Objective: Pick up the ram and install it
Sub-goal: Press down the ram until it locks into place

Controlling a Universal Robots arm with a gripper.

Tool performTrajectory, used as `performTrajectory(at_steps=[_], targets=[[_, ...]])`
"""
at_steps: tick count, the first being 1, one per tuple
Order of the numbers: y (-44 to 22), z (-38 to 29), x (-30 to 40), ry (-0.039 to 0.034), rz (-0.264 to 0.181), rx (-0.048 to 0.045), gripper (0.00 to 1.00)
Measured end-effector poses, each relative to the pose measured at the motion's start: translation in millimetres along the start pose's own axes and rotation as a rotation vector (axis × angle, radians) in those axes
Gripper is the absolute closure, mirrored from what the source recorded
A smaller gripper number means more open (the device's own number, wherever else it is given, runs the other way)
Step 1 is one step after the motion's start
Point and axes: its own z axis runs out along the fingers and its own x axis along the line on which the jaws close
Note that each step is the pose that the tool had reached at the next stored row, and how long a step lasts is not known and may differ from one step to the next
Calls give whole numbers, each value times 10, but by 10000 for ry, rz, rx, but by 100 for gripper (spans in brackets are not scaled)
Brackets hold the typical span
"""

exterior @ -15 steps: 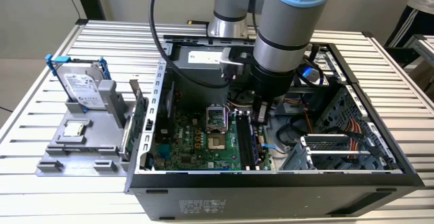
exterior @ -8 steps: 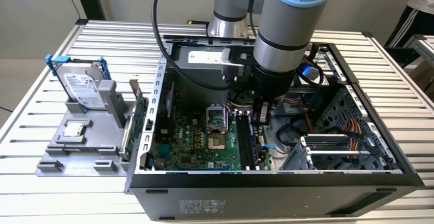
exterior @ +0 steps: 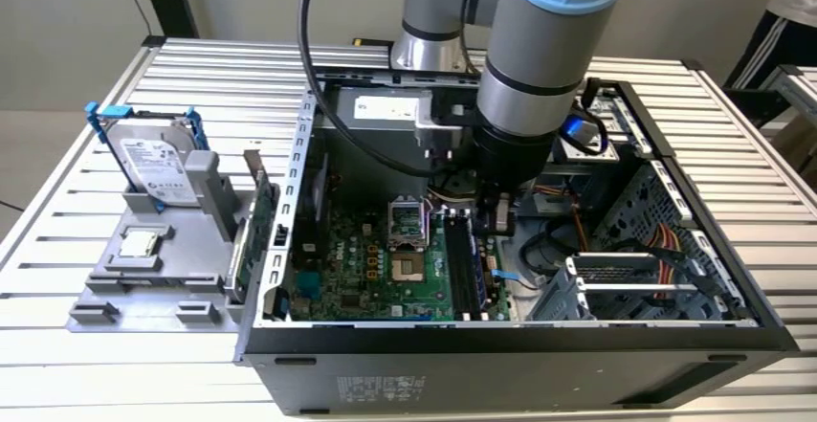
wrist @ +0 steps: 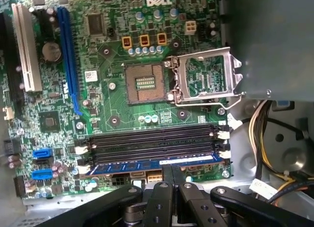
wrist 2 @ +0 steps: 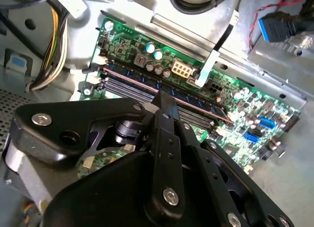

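Ram (wrist: 157,164), long thin dark-blue stick, lying on edge in the outermost memory slot; level

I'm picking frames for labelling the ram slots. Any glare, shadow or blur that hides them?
First wrist view: even light, slots and ram sharp. Second wrist view: the near gripper is soft and covers part of the slots. Exterior view: the arm shades the case interior.

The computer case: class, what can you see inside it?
Inside the case lies a green motherboard with an open processor socket and memory slots. The ram stands in the outermost slot. The gripper covers its middle.
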Motion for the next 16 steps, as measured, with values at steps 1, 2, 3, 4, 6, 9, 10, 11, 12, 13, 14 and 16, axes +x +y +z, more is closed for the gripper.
performTrajectory(at_steps=[1,2,3,4,6,9,10,11,12,13,14,16], targets=[[-1,0,0,-3,-138,-3,100],[-1,0,0,-6,-269,-6,100],[-1,0,0,-8,-397,-9,100],[-2,0,0,-11,-525,-13,100],[-3,0,0,-15,-690,-21,100],[-4,0,0,-19,-867,-28,100],[-4,0,-1,-19,-868,-28,100],[-4,1,0,-20,-869,-28,100],[-4,0,0,-19,-869,-28,100],[-5,0,-1,-19,-870,-28,100],[-7,0,-1,-19,-870,-28,100],[-21,1,-2,-19,-869,-32,100]])
